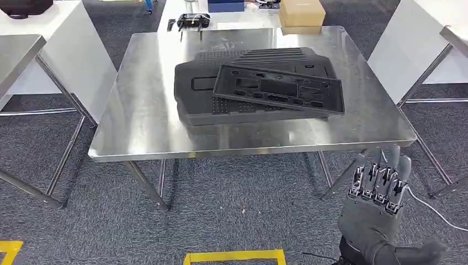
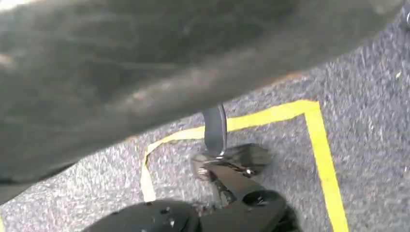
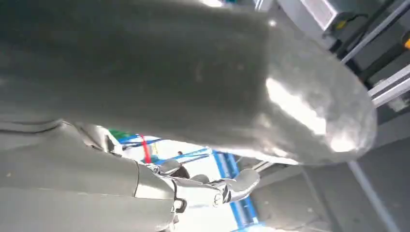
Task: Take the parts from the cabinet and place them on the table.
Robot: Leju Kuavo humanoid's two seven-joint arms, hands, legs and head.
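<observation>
Parts: two black panels (image 1: 259,88) stacked at centre of steel table (image 1: 143,121), right hand (image 1: 378,190) raised in front of table's near edge, fingers extended together, holding nothing, left hand state cannot be told.

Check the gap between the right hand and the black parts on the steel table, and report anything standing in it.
Nothing visible stands in it. The right hand is held up in front of the steel table's near edge, holding nothing. The flat frame panel lies on the larger black part, both mid-table, with bare steel between them and that edge.
</observation>
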